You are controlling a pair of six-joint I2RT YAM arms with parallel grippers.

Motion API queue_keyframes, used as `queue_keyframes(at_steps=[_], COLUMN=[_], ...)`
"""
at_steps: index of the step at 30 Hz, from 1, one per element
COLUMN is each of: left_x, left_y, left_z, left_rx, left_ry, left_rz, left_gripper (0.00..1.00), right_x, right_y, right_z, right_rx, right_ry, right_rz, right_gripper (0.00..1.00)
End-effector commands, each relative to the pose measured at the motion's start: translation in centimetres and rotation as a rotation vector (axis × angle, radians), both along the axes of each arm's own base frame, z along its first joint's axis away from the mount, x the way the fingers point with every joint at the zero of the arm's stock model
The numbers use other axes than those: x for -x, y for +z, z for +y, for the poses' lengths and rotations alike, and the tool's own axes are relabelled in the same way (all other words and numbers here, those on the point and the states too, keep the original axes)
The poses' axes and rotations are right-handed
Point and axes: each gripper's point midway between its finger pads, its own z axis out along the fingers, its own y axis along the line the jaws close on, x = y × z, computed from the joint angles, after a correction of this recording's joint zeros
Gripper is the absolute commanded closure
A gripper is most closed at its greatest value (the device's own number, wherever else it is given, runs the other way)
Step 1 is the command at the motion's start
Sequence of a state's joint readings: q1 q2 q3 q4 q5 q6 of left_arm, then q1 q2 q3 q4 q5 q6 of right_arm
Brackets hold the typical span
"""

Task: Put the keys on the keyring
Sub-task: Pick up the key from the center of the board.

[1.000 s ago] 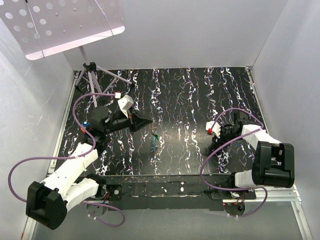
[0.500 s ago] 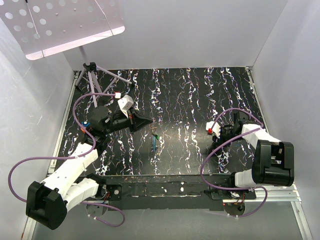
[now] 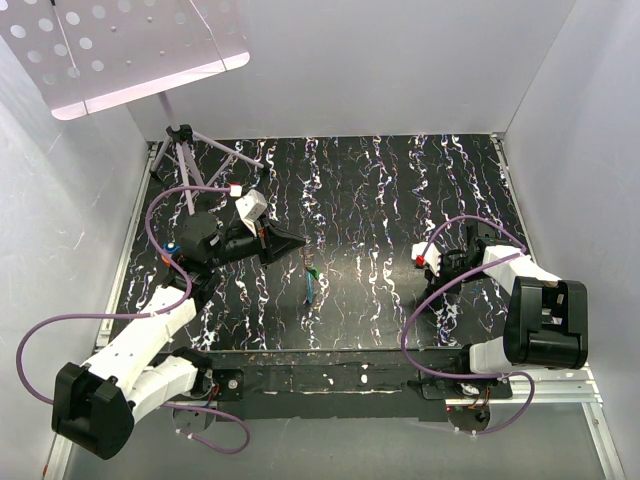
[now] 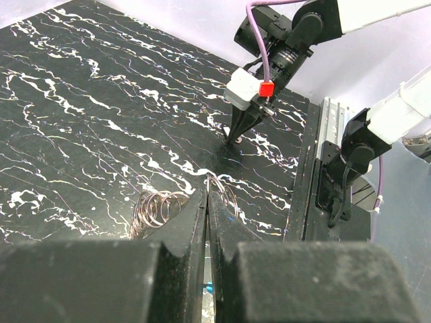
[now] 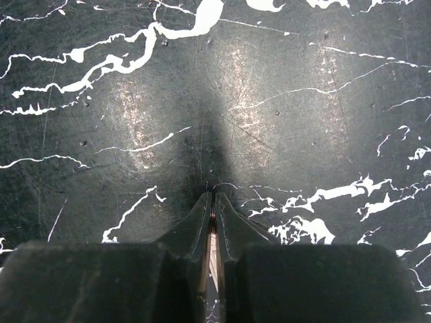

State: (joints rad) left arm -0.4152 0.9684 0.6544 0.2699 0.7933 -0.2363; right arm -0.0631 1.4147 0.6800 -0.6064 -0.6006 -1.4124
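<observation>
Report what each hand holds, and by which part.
Left hand: shut on the keyring, apparently pinching its wire at one edge. Right hand: shut; a pale sliver shows in its grip, but what it is cannot be told.

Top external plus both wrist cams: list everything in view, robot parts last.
keyring: one, silvery wire coils, at the left fingertips, apparently pinched.
keys: small cluster, teal and blue showing, hanging from the wire coils just below the left fingertips; count unclear.
table: one, black with white veins.
tripod: one, grey, far-left corner.
panel: one, white, perforated, atop the tripod.
cables: two, purple, one per arm.
left gripper: black, shut.
right gripper: black, shut, tips down near the table.
</observation>
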Motion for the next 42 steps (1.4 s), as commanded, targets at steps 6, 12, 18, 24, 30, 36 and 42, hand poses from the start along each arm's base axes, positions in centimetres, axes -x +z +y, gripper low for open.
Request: queue_keyframes(at_steps=[6, 12, 18, 24, 30, 36, 42], left_x=[0.3, 0.3, 0.4, 0.8, 1.3, 1.5, 1.4], left_y=[3.3, 3.3, 3.2, 3.5, 3.6, 3.7, 3.6], left_z=[0.1, 0.1, 0.0, -0.2, -0.5, -0.7, -0.7], left_rx=[0.042, 0.042, 0.045, 0.065, 0.081, 0.091, 0.09], left_ry=[-0.002, -0.003, -0.013, -0.045, -0.08, -0.096, -0.098], left_rz=[-0.094, -0.095, -0.093, -0.101, -0.113, -0.112, -0.11], left_gripper=[1.0, 1.0, 1.0, 1.0, 1.0, 1.0, 1.0], right_x=[-0.8, -2.1, -3.3, -4.3, -4.9, -4.6, -4.1], right_y=[1.1, 3.6, 7.7, 13.9, 20.9, 24.9, 25.0], right_z=[-0.2, 0.8, 2.8, 5.4, 7.5, 8.5, 9.2], right_rx=[0.011, -0.072, -0.223, -0.417, -0.606, -0.705, -0.733], right_ry=[-0.038, -0.145, -0.225, -0.254, -0.266, -0.275, -0.299], right_rz=[0.021, 0.06, 0.126, 0.229, 0.358, 0.454, 0.512], right_gripper=[0.99, 0.99, 0.99, 0.99, 0.99, 0.99, 0.99])
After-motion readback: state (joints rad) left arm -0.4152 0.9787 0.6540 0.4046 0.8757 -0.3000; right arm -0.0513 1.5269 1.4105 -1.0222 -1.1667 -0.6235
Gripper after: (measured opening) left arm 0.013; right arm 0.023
